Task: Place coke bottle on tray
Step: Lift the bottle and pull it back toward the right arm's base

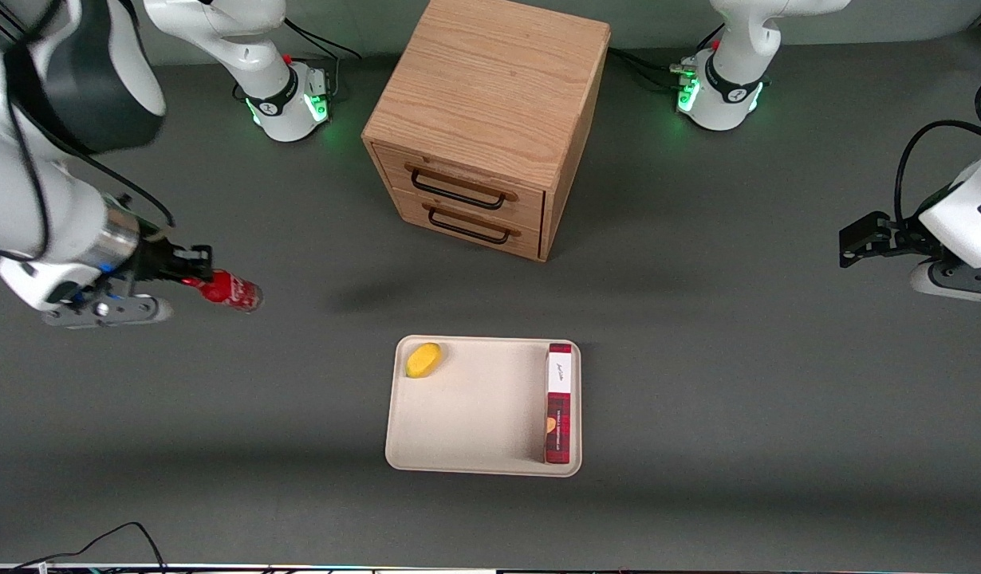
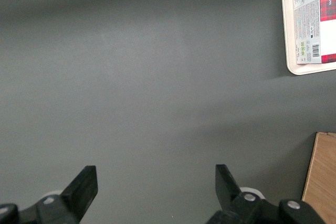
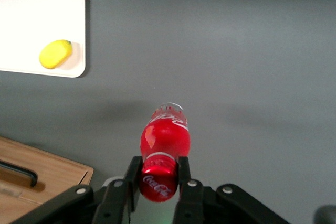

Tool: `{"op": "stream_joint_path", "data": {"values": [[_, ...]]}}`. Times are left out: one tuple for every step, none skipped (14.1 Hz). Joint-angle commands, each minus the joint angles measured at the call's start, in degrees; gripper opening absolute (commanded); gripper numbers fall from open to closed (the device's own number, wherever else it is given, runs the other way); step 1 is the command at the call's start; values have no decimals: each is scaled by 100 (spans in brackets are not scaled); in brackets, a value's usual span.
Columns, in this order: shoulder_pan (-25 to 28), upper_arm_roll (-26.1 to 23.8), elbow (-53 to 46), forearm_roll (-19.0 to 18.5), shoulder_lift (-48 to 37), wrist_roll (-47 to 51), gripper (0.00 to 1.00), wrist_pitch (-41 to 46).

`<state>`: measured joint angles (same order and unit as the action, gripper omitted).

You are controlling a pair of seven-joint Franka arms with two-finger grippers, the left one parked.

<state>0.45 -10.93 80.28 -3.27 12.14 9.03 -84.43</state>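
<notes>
The small red coke bottle (image 1: 229,291) hangs off the table at the working arm's end, held upright by its red cap. My right gripper (image 1: 189,269) is shut on the bottle's cap. In the right wrist view the two black fingers clamp the cap of the bottle (image 3: 164,139), and the gripper (image 3: 158,174) holds it above the grey table. The cream-beige tray (image 1: 474,414) lies near the table's middle, nearer the front camera than the cabinet, well apart from the bottle. A corner of the tray (image 3: 52,24) shows in the right wrist view.
A yellow lemon-like object (image 1: 423,359) and a long red plaid box (image 1: 559,402) lie on the tray. A wooden drawer cabinet (image 1: 486,119) with two black handles stands farther from the front camera than the tray.
</notes>
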Motion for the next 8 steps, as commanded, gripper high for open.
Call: {"op": "stream_joint_path", "data": {"values": [[-1, 20, -531, 54, 131, 38, 0, 444], [-27, 29, -549, 98, 139, 46, 0, 445], [-62, 29, -584, 229, 217, 81, 0, 445], [-71, 47, -627, 457, 314, 99, 0, 436], [-19, 38, -619, 581, 411, 90, 0, 349], [25, -5, -654, 582, 542, 90, 0, 131], [78, -41, -689, 582, 674, 64, 0, -133], [304, -41, -742, 530, 771, 55, 0, -335]]}}
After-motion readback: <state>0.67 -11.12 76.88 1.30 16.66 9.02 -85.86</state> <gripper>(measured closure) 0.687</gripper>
